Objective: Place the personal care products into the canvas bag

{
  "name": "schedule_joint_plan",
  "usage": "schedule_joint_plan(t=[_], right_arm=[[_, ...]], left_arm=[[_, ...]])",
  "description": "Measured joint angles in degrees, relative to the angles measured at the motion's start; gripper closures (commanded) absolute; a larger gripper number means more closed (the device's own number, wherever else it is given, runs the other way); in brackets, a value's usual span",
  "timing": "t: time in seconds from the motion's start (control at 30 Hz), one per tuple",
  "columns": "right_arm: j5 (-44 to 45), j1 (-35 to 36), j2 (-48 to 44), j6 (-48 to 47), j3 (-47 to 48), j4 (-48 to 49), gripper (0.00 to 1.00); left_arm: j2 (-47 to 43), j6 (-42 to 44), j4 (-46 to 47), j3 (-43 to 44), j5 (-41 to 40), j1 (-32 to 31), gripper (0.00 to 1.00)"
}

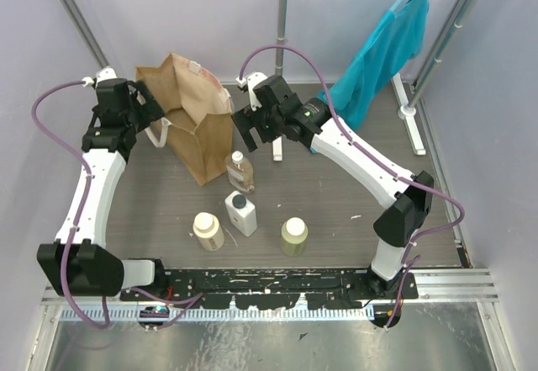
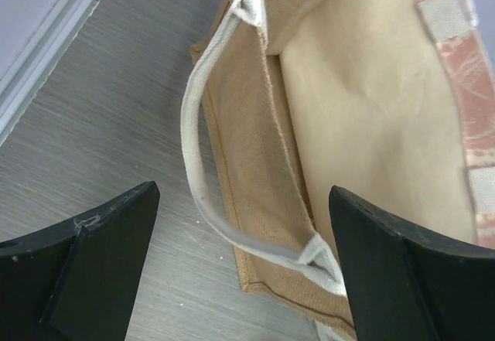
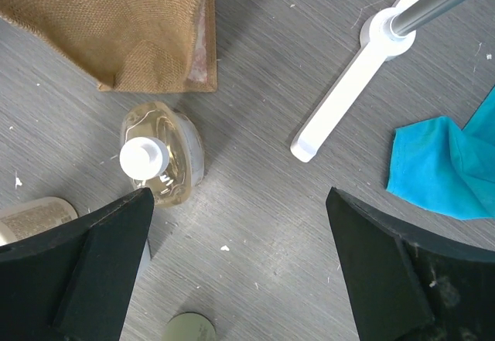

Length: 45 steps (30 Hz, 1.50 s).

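The tan canvas bag point(image 1: 192, 119) stands upright at the back left, mouth open, with whitish handles. My left gripper point(image 1: 156, 112) is open at its left rim. In the left wrist view the bag's rim and a handle point(image 2: 195, 186) lie between my open fingers point(image 2: 244, 271). The amber bottle point(image 1: 239, 172) stands by the bag's front right corner. The white rectangular bottle point(image 1: 241, 212), the cream bottle point(image 1: 208, 230) and the olive-green bottle point(image 1: 294, 236) stand nearer. My right gripper point(image 1: 252, 125) is open and empty above the amber bottle point(image 3: 158, 155), which shows beside my left finger.
A teal garment point(image 1: 387, 51) hangs on a white rack at the back right; its foot point(image 3: 348, 93) lies right of the amber bottle. The rack's pole point(image 1: 282, 68) rises just behind my right gripper. Purple walls close in both sides.
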Motion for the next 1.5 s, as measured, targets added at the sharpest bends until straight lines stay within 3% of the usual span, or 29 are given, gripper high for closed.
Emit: schedule_joint_plan(t=[0.17, 0.5, 0.63, 0.83, 1.23, 1.5], right_arm=[[-0.57, 0.00, 0.00, 0.28, -0.68, 0.11, 0.00], [-1.79, 0.00, 0.11, 0.85, -2.60, 2.51, 0.00], [-2.01, 0.00, 0.22, 0.81, -3.08, 2.89, 0.00], [-3.19, 0.00, 0.48, 0.81, -3.78, 3.02, 0.00], [-8.22, 2.82, 2.25, -0.11, -6.29, 5.60, 0.00], [-8.96, 4.90, 6.47, -1.18, -8.96, 7.23, 0.00]], left_arm=[[3.82, -1.09, 0.61, 0.11, -1.33, -0.17, 0.09], [5.97, -1.79, 2.86, -0.52, -2.73, -0.28, 0.68], [5.86, -1.92, 3.28, -1.92, -2.84, -0.31, 0.77], [3.21, -2.03, 2.89, -5.14, -2.51, -0.33, 0.80], [-12.79, -4.07, -1.55, -12.98, -2.10, -2.91, 0.80], [-15.06, -4.22, -1.62, -16.59, -3.21, -2.93, 0.79]])
